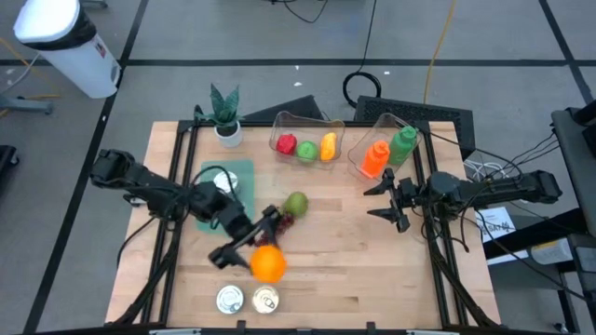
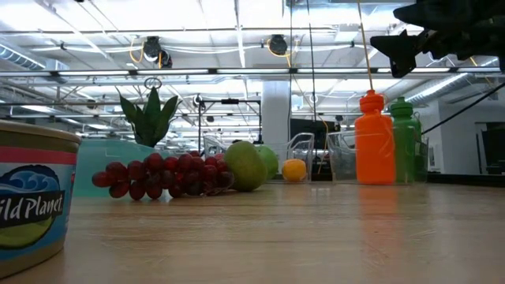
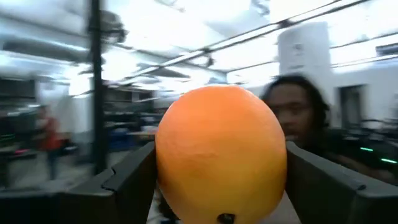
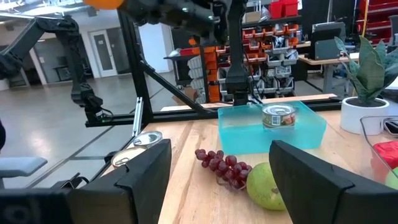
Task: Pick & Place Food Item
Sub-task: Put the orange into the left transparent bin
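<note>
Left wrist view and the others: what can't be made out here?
- Left wrist view: the orange in the left hand fills the middle of the frame and the table is out of view; the room behind is blurred.
- Low view: neither the orange nor the left hand shows; the can is cut off by the left edge.
- High view: the labels of the two cans are too small to read.
- Right wrist view: the red food is cut off at the edge.
</note>
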`<state>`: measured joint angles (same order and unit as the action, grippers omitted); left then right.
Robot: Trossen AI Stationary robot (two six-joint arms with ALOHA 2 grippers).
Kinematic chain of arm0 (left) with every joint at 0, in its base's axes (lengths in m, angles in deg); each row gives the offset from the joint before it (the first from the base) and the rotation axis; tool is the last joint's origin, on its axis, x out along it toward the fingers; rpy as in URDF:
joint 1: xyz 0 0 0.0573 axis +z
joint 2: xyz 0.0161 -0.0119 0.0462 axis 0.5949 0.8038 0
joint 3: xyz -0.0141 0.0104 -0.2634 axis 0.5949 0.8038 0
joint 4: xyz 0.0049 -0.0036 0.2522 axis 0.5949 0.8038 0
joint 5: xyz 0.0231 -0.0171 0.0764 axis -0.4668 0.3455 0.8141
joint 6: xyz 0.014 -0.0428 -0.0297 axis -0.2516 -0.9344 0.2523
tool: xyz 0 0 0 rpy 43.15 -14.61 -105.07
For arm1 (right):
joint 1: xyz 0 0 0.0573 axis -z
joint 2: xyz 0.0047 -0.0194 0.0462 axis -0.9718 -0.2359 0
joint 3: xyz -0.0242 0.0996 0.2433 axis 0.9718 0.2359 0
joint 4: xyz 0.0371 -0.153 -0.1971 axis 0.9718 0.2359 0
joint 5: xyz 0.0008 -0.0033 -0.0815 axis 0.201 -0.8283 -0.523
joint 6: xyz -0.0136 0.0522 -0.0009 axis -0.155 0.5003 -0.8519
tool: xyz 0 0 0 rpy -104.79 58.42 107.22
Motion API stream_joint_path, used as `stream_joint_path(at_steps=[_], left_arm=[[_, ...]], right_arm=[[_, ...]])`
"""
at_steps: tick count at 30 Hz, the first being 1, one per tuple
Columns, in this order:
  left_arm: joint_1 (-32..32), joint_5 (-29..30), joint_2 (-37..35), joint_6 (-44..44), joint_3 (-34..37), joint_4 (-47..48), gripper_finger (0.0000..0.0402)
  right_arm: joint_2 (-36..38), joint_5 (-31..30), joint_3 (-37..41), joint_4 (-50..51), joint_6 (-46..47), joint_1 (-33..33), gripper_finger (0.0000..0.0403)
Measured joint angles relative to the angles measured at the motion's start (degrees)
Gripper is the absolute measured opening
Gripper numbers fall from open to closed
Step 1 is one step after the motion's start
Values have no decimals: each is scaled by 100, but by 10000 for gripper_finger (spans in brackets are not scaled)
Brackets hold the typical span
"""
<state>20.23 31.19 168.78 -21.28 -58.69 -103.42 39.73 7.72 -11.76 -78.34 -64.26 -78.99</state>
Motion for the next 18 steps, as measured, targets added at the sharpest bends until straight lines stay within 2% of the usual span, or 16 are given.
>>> stream_joint_path(at_steps=[6, 10, 12, 14, 18], left_arm=[[-130, -128, -1, 4, 0, 139, 278], [-46, 268, 1, 257, 2, 503, 289], [-7, 883, -1, 609, 2, 784, 297], [57, 1835, -1, 1072, 2, 1261, 302], [327, 4658, 3, 1698, 2, 2148, 300]], right_arm=[[0, -1, 0, -3, 1, 2, 256], [0, -2, -1, -3, 0, 2, 256], [0, -2, -1, -3, 0, 2, 256], [0, -2, -1, -3, 0, 2, 256], [0, -2, -1, -1, -42, 2, 256]])
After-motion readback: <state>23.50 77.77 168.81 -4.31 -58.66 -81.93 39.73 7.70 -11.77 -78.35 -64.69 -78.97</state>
